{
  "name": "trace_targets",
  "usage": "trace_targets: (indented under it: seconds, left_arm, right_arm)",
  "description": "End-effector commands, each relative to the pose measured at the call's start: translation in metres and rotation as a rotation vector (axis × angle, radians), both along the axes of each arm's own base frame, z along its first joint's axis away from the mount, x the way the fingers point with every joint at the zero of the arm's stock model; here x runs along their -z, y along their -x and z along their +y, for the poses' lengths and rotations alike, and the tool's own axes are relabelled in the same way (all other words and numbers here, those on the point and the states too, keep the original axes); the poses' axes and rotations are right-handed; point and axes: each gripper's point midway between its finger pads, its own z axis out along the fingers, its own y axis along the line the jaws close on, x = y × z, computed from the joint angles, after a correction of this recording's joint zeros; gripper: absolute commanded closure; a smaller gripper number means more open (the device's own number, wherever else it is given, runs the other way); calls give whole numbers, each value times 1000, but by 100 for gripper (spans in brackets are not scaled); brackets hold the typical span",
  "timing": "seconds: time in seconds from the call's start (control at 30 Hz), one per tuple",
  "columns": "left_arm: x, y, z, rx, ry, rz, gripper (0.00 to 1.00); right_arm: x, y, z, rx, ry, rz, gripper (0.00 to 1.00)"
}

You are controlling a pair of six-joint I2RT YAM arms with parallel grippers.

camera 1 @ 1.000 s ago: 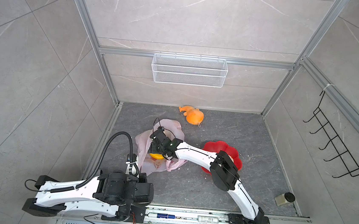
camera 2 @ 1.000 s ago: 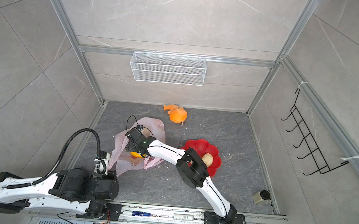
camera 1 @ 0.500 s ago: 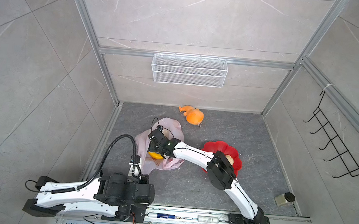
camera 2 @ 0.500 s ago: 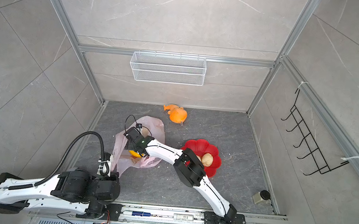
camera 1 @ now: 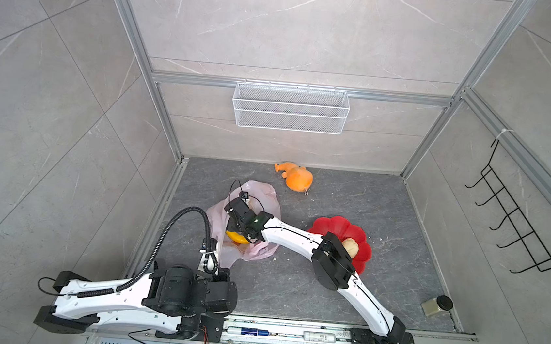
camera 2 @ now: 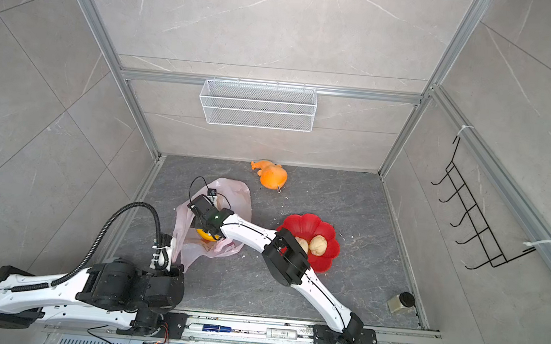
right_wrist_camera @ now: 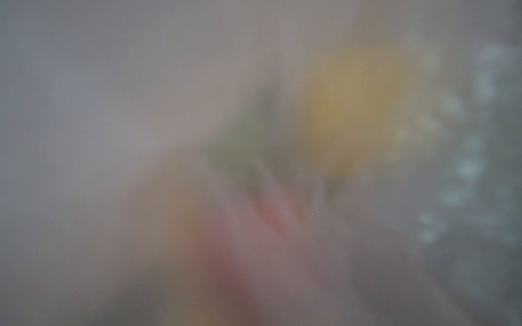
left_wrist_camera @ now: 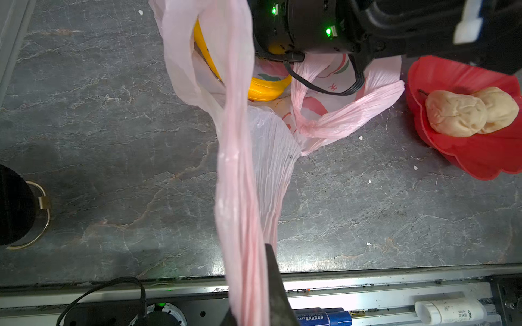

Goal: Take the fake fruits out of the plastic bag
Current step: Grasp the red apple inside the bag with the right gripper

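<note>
1. While the left gripper [left_wrist_camera: 255, 285] is clamped on one handle loop of the plastic bag [left_wrist_camera: 240, 169], drawing it taut and holding the mouth up, the right gripper [camera 1: 241, 230] is sunk into the bag; step in hand, as judged: reaching for a fruit inside
2. Right fingers: hidden by film in both top views, and the right wrist view gives only yellow, green and reddish blurs; cannot tell whether they stand spread or grip anything
3. Of the fake fruits, two beige lumps [left_wrist_camera: 454, 113] lie touching on the red plate [left_wrist_camera: 480, 158], clear of the bag; the yellow banana [left_wrist_camera: 268, 87] lies in the bag's mouth, just beneath the right gripper
4. Bag: thin, crinkled, translucent pale pink with red print, slumped on the floor, its other loop slack
5. Next move, as judged: close on the banana alone, not on film, lift it out through the mouth and carry it to the plate, the left grip holding so the bag does not ride up
</note>
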Motion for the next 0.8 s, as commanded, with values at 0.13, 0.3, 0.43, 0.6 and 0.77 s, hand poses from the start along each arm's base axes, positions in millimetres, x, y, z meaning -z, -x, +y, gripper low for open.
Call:
trace_targets:
  seconds: [0.13, 0.3, 0.43, 0.6, 0.77]
  left_arm:
    - [-4, -3, -2, 13, 11, -29, 100]
    - [-4, -4, -1, 9, 13, -36, 100]
    - [-5, -6, 0, -6, 18, -49, 100]
    - [-7, -13, 5, -58, 39, -92, 100]
    - [-8, -20, 12, -125, 68, -148, 100]
  right_arm:
    - [28, -15, -17, 58, 58, 20, 17]
    - [23, -16, -18, 49, 59, 9, 26]
    - [11, -12, -17, 25, 36, -1, 35]
    - [-3, 4, -13, -63, 5, 30, 44]
    - [-21, 34, -18, -168, -12, 73, 49]
